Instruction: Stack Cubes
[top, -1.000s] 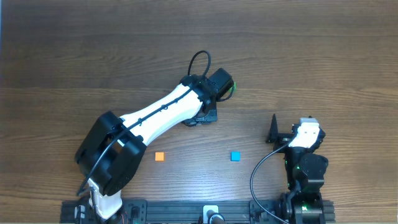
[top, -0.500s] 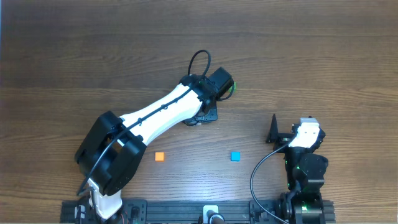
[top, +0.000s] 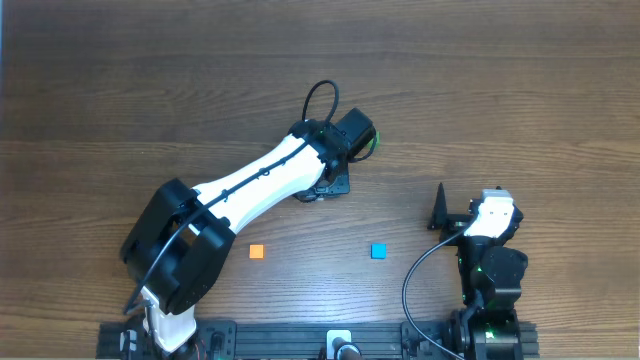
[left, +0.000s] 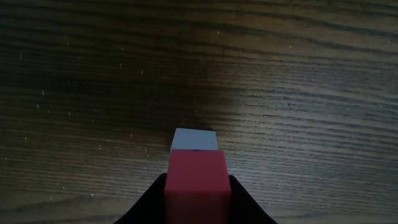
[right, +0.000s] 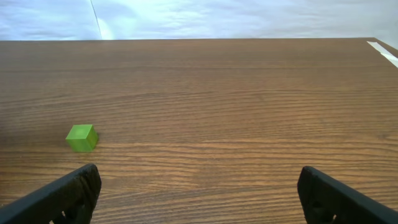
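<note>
A red cube (left: 198, 177) sits low in the centre of the left wrist view, pinched between the two dark fingers of the left hand (left: 198, 200). A grey cube (left: 194, 139) peeks out just beyond it. The red one seems to be over or on the grey one, but whether they touch cannot be told. Across the last second nothing has shifted in the top view: the left arm has stayed stretched toward the centre of the frame, and every cube has kept its place. This suggests a pause at the placing step, with the release not yet made. A green cube (top: 376, 141) shows just right of the left wrist. An orange cube (top: 257, 251) and a blue cube (top: 378, 251) lie apart near the bottom centre. The right hand (right: 199, 200) rests at the lower right with its fingers spread wide and holding nothing. The worktop (top: 500, 80) is dark brown wood grain. In the right wrist view a pale backdrop (right: 249, 18) runs behind its far edge, and a strip of pale tape (right: 385, 51) lies at the upper right.
</note>
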